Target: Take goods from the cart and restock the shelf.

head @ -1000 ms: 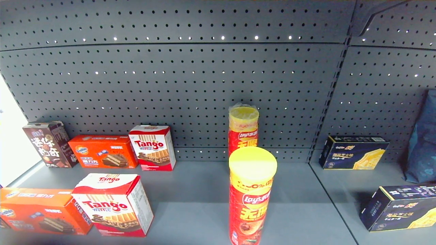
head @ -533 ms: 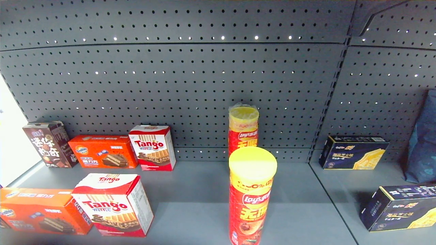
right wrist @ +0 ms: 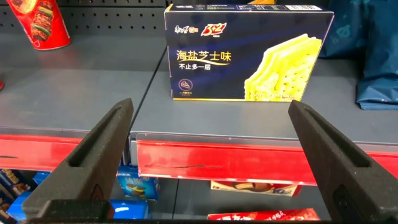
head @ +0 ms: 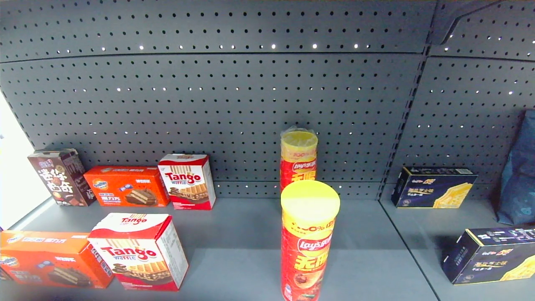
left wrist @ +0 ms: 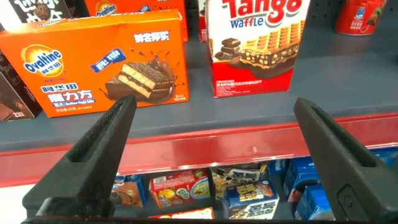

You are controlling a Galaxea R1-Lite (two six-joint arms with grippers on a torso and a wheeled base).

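Beneath red shelf edge [left wrist: 205, 146], more snacks [left wrist: 247, 191], left claw [left wrist: 214, 104], right claw [right wrist: 210, 107] both released

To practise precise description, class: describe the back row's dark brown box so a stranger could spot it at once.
On the grey shelf, follow the pegboard back wall to its left end. The dark brown box stands there beside an orange box. Its neighbours are orange and red-and-white; it alone there is brown.

Head high, wrists level with shelf [head: 242, 234]
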